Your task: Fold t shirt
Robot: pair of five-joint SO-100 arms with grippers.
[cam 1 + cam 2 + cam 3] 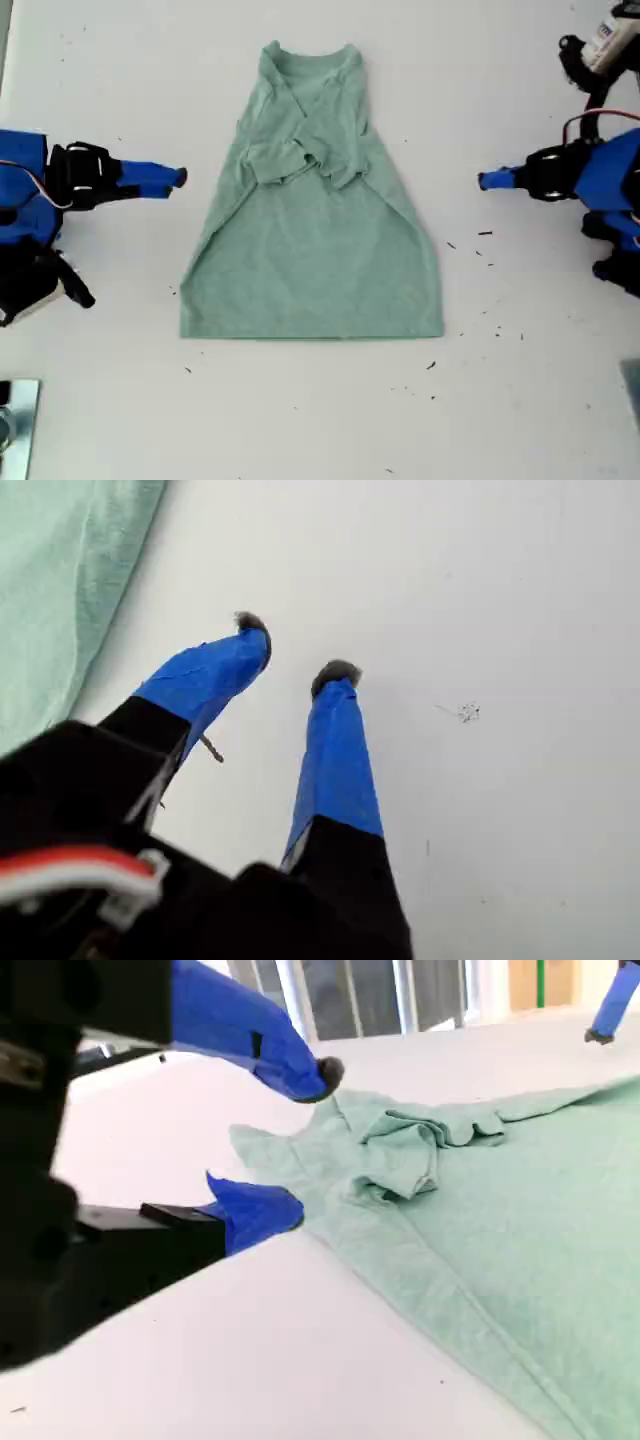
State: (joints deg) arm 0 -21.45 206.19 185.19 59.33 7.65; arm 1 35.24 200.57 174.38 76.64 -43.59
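Sage-green t shirt (310, 240) lies mid-frame in the exterior view, bare white table (520, 400) all round. My first gripper (295, 650) and my second gripper (300, 1140) both sit partly open and empty beside its edges.

first arm: reaches in from the exterior view's right, held low and level | my first gripper (295, 648): jaws slightly parted, blue-taped, holding nothing | second arm: reaches in from the exterior view's left, also low and level | my second gripper (300, 1140): jaws partly open, holding nothing, tips pointing inward
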